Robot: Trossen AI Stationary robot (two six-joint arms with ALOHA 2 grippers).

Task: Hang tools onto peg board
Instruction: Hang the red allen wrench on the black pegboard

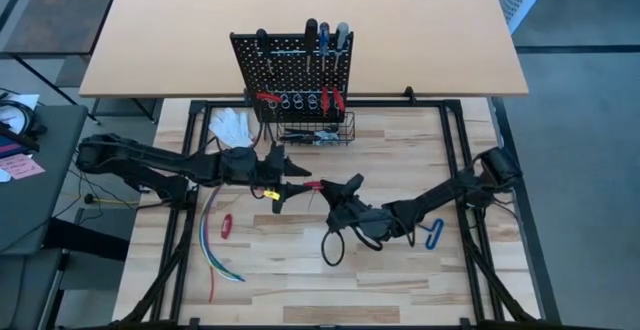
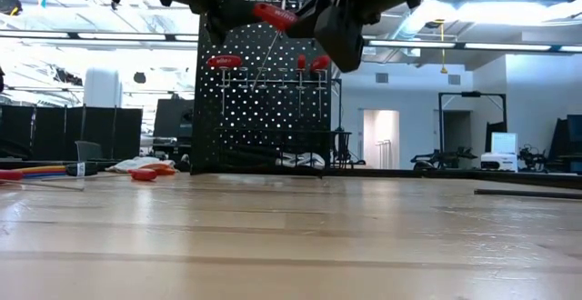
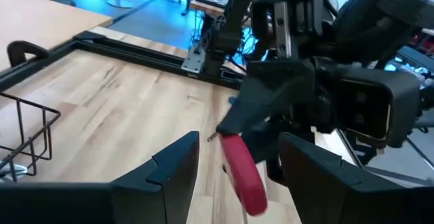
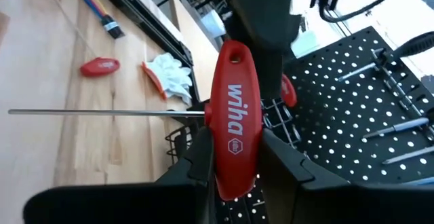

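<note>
Part done. Peg board point(image 1: 293, 70) stands at far centre of worktop point(image 1: 400, 280); several screwdrivers and red-handled tools hang on it already. Right end effector point(image 4: 234, 149) clamps red T-handle hex key point(image 4: 232, 119) mid-air, near side of board, shaft pointing down. Left end effector point(image 3: 237, 163) close beside it, fingers spread around red handle, not gripping. Left to hang: this hex key, small red tool point(image 1: 226, 225) near left, blue-handled tool point(image 1: 433, 235) near right.

A white glove point(image 1: 229, 123) lies on the tabletop point(image 1: 400, 280). Coloured wires point(image 1: 212, 240) lie near the tabletop's left edge. A tan desk point(image 1: 180, 30) stands beyond.
</note>
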